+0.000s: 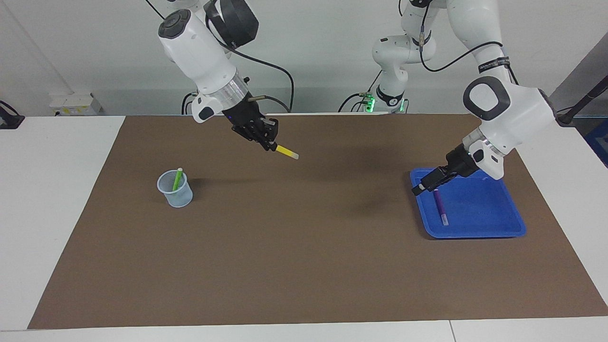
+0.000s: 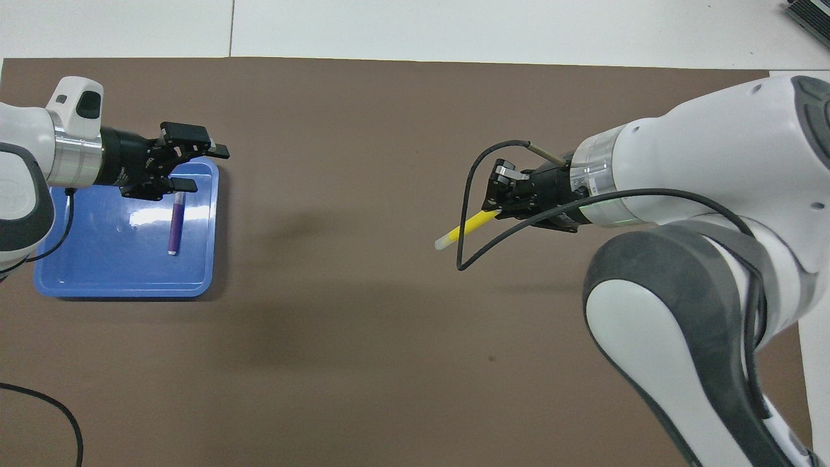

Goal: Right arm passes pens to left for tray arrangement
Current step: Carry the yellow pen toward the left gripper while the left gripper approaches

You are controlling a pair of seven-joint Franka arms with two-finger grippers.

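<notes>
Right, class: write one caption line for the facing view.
Right claw carries a slim yellow marker pen above the brown mat toward the open left claw.

My workplace is a broad white table (image 1: 57, 199) with a large flat brown paper mat (image 1: 304, 266) spread over most of it; white margins run past the mat at three, six and nine o'clock in the facing view. A plain pale grey wall (image 1: 323, 52) rises at twelve o'clock. At about ten o'clock a small white socket box (image 1: 75, 103) sits low against that wall. The light is even and soft, throwing faint blurred shadows onto the mat.
</notes>
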